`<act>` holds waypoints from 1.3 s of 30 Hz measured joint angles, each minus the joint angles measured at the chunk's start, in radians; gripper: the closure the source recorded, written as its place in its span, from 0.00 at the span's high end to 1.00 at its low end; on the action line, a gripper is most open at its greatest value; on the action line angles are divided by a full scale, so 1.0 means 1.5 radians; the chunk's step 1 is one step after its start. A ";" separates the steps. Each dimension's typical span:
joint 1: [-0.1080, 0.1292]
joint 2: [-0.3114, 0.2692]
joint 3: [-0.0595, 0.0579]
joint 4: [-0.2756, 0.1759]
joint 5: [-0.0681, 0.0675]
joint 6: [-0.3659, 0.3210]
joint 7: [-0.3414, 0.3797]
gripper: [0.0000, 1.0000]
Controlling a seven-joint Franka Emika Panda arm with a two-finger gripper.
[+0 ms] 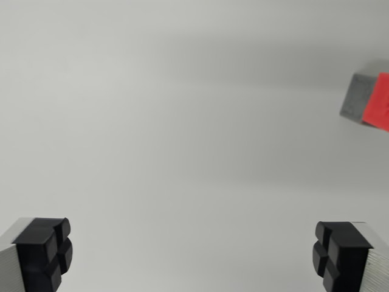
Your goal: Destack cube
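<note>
At the wrist view's right edge a red cube sits against a grey cube, the red one cut off by the frame, so I cannot tell how they are stacked. My gripper is open at the bottom of the view, its black pads far apart with nothing between them. The cubes lie well up and to the right of the gripper, apart from it.
A plain pale grey surface fills the view.
</note>
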 joint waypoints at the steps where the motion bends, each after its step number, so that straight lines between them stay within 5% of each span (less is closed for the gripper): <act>1: 0.000 0.000 0.000 0.000 0.000 0.000 0.000 1.00; 20: -0.002 0.002 -0.001 0.000 0.000 0.000 -0.001 1.00; 39: -0.021 0.019 -0.013 -0.006 0.003 0.024 -0.015 1.00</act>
